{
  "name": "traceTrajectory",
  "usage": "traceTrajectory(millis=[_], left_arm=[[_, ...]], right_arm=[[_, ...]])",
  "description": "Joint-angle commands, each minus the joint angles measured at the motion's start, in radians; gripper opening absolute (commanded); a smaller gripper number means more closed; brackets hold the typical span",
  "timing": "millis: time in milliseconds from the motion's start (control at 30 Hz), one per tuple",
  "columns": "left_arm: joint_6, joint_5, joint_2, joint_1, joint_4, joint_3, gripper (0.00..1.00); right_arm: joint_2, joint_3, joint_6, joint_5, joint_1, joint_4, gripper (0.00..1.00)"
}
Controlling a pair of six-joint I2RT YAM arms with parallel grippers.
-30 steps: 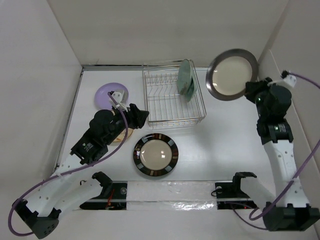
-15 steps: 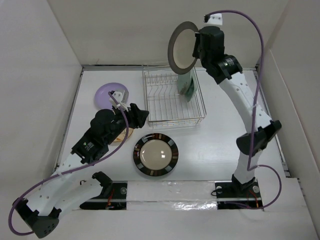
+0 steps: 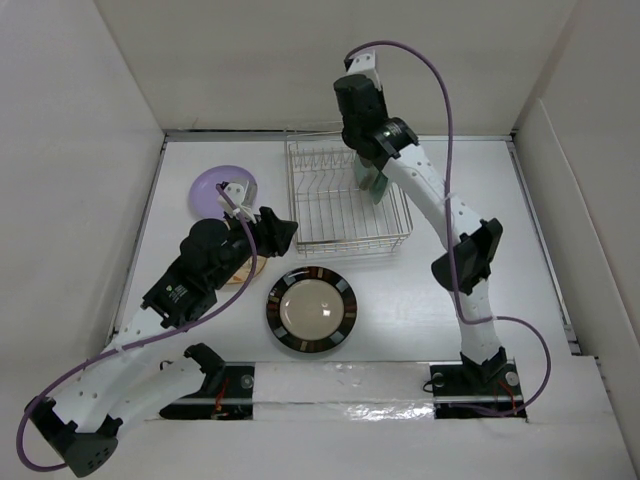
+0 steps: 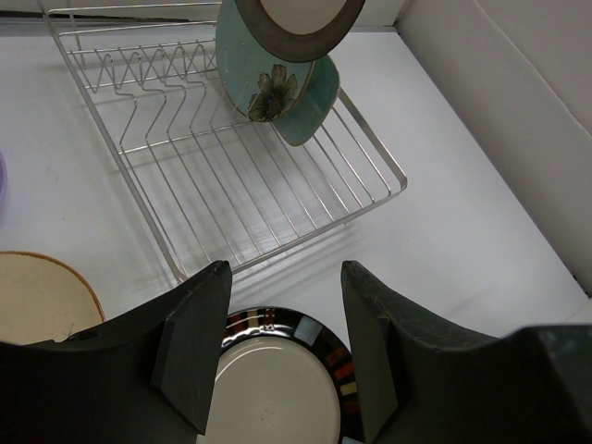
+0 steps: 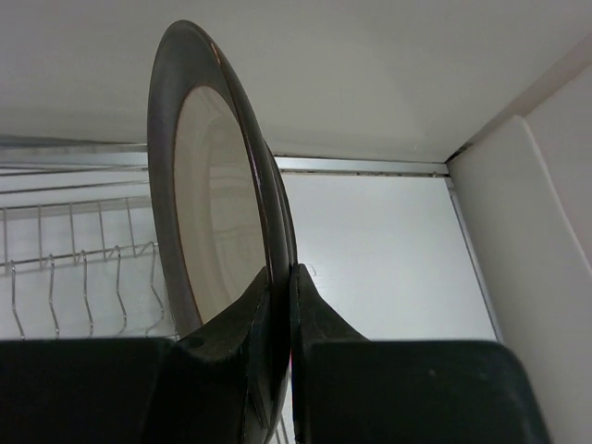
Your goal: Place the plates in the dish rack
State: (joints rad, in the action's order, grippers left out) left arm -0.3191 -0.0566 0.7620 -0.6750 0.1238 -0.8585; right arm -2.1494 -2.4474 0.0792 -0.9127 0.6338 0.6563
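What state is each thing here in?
Silver wire dish rack: partly loaded.
Two pale green plates: upright in rack.
Glossy grey-brown plate: upright, gripped over rack.
Black-rimmed plate: flat on table.
Lavender plate: flat on table.
Tan plate: flat, partly under left arm.
Left gripper: open, empty.
Right gripper: shut on grey-brown plate.

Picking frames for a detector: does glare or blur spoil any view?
Top external: sharp, soft highlight on the black-rimmed cream-centred plate. Left wrist: dark left gripper soft up close, silver wire dish rack crisp. Right wrist: glossy grey-brown plate looms close, sheened.

Grey-brown plate [image 5: 217, 222], green floral plate [image 4: 271, 95], silver rack [image 4: 231, 176]
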Motion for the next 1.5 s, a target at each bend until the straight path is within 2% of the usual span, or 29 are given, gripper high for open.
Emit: traceTrajectory(millis=[0, 267, 500, 667, 867, 967, 1067, 1133, 1333, 1467], left_arm=[[0.006, 0.008, -0.013, -0.006, -0.036, -0.002, 0.48], [0.006, 0.012, -0.009, -0.006, -0.038, -0.001, 0.48], [0.002, 0.026, -0.004, -0.006, -0.046, 0.001, 0.48], [0.003, 0.026, -0.006, -0.006, -0.046, 0.003, 0.48], [0.003, 0.018, -0.007, -0.006, -0.043, 0.001, 0.48], [0.003, 0.017, -0.007, -0.006, -0.043, 0.003, 0.48], [0.003, 0.018, -0.007, -0.006, -0.044, 0.003, 0.48], [0.003, 0.018, -0.007, -0.006, -0.042, 0.003, 0.48], [0.002, 0.021, -0.006, -0.006, -0.044, 0.003, 0.48], [0.002, 0.021, -0.004, -0.006, -0.044, 0.003, 0.48]], right_arm=[[0.010, -0.081, 0.109, -0.155, 0.027, -0.231, 0.00], [-0.062, -0.076, 0.183, -0.184, 0.046, -0.274, 0.00], [-0.090, -0.038, 0.165, -0.167, 0.046, -0.276, 0.00], [-0.084, -0.013, 0.032, -0.097, 0.027, -0.195, 0.00], [-0.055, 0.117, -0.135, 0.001, 0.018, -0.176, 0.00], [-0.059, 0.155, -0.163, 0.018, 0.018, -0.181, 0.00], [-0.064, 0.180, -0.151, 0.005, 0.029, -0.195, 0.00], [-0.076, 0.173, -0.131, -0.076, 0.043, -0.199, 0.00], [-0.070, 0.081, -0.013, -0.221, 0.052, -0.228, 0.00], [-0.053, 0.050, 0.030, -0.256, 0.052, -0.195, 0.00]])
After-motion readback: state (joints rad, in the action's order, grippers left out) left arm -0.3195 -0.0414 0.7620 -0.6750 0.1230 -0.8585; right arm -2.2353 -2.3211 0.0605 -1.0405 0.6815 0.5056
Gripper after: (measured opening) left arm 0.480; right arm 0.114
